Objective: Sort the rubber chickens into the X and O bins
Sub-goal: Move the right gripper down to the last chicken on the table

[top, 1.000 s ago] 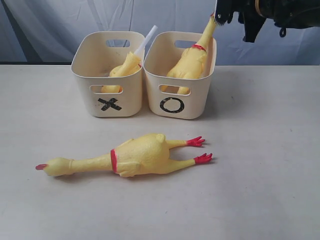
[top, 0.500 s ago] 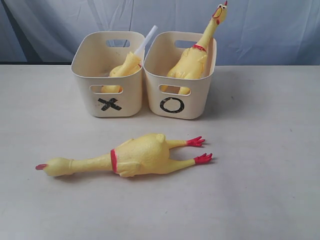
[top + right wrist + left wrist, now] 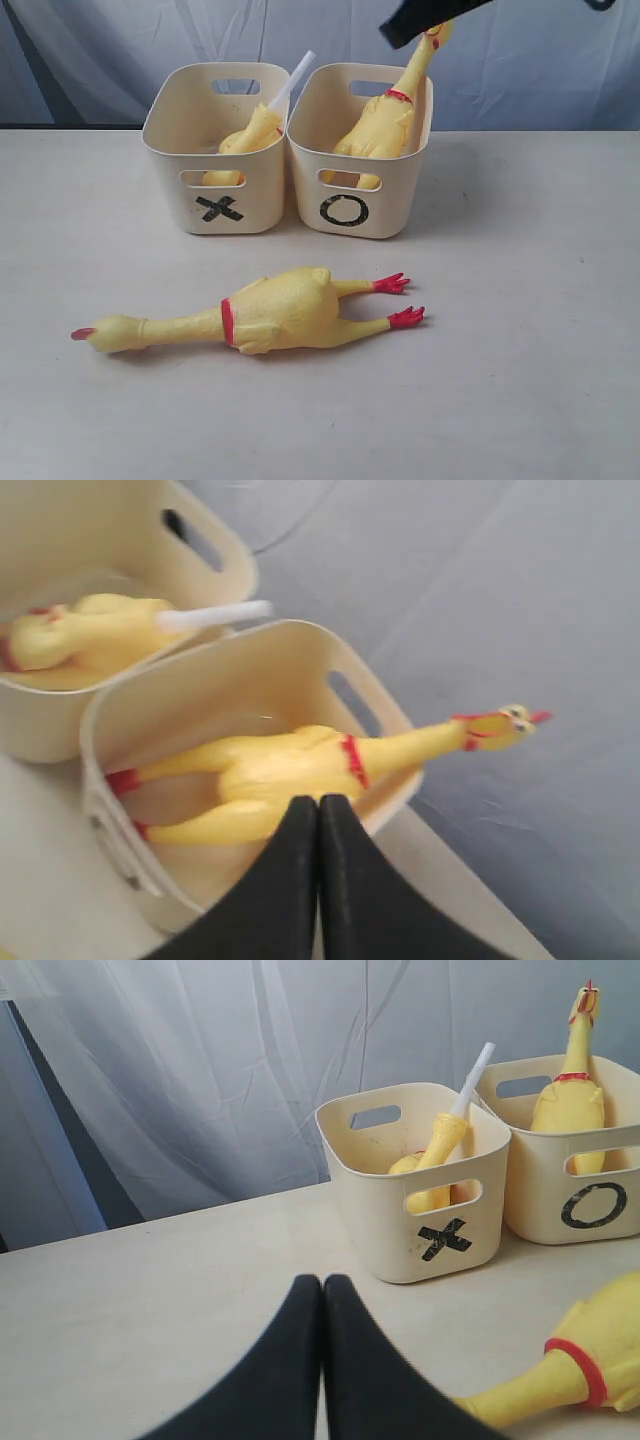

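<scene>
The right hand (image 3: 318,802) has dropped its chicken (image 3: 378,125) in the O bin (image 3: 395,200) and snapped shut empty. The left hand (image 3: 322,1282) is shut and empty too, so only the last chicken (image 3: 272,312) is left to sort.

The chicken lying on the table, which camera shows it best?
The exterior view: the loose chicken lies in full sight, beak to red feet. The left wrist view catches only its neck, red band and some body at the frame edge. The right wrist view misses it.

Smooth matte-black jaws, broad-based and tapering to rounded tips.
</scene>
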